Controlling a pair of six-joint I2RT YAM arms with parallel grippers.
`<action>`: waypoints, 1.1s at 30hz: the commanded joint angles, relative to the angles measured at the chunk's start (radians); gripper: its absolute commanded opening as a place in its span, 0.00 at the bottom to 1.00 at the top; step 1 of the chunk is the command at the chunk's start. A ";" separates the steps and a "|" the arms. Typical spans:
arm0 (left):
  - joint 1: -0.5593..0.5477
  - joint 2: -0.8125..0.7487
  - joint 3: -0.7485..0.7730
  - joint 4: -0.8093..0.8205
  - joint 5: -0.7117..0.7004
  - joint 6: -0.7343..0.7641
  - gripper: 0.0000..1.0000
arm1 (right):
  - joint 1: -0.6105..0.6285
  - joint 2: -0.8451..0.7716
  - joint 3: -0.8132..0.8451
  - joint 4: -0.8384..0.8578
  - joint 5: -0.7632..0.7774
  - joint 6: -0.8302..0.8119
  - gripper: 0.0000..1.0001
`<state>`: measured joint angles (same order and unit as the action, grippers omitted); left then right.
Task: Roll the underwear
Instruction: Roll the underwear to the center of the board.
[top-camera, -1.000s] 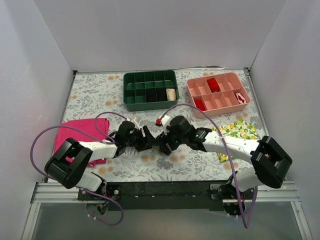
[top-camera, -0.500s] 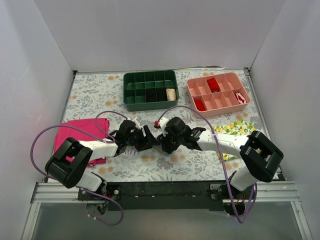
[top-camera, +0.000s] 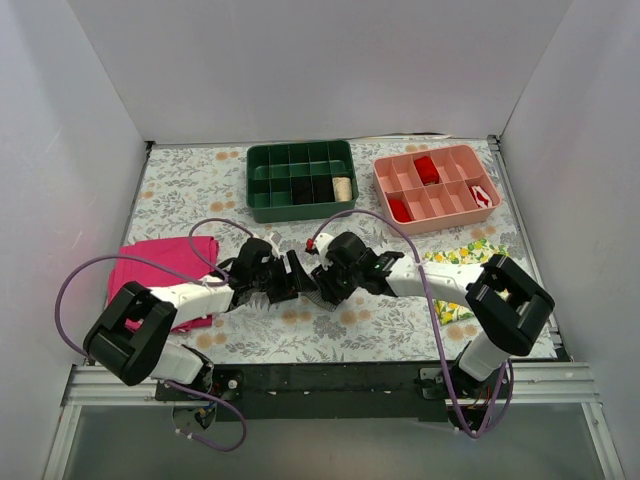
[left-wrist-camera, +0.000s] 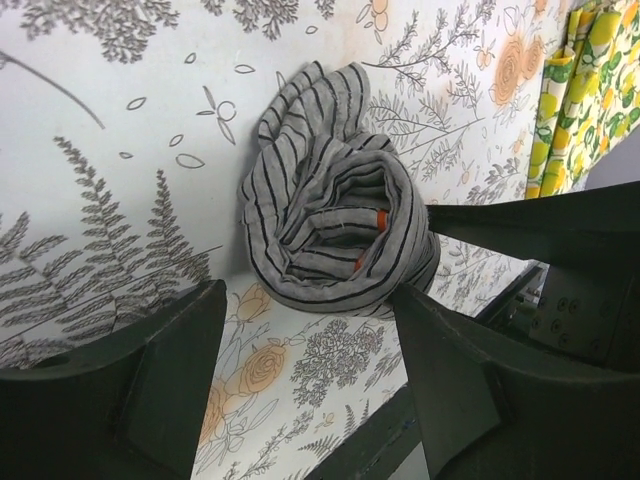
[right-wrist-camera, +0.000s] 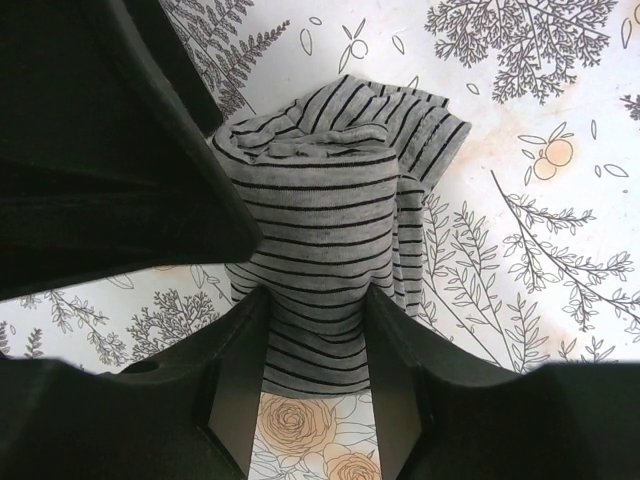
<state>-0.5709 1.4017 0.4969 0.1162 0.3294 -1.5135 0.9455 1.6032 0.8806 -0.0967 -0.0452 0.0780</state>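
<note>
1. Your left arm (top-camera: 190, 295) lies low and reaches inward. Your right arm (top-camera: 440, 280) mirrors it, so the two wrists nearly meet.
2. Your left gripper (left-wrist-camera: 308, 295) holds its jaws spread wide.
3. Your right gripper (right-wrist-camera: 315, 300) pinches the underwear (right-wrist-camera: 320, 220) between both fingers (right-wrist-camera: 240, 380).
4. The two grippers face each other, almost touching.

Top cam: I only get a sliver of the underwear (top-camera: 320, 293), the rest sits under the left gripper (top-camera: 303, 283) and right gripper (top-camera: 327, 284) mid-table. Right wrist cam: its near end disappears between the fingers (right-wrist-camera: 235, 380). The lemon-print cloth (left-wrist-camera: 590, 65) is cropped at the frame edge. Green tray (top-camera: 301, 214) contents at the far edge are too small to identify.
</note>
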 joint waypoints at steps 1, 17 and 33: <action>0.000 -0.073 -0.003 -0.087 -0.067 0.021 0.68 | -0.028 0.027 -0.026 0.000 -0.112 0.035 0.48; -0.001 -0.024 -0.044 0.109 -0.039 -0.037 0.70 | -0.106 0.024 -0.100 0.186 -0.436 0.154 0.50; -0.007 0.022 -0.060 0.154 -0.026 -0.059 0.28 | -0.136 0.038 -0.132 0.270 -0.475 0.229 0.57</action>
<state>-0.5709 1.4178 0.4442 0.2600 0.2874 -1.5761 0.8173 1.6337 0.7643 0.1570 -0.5095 0.2939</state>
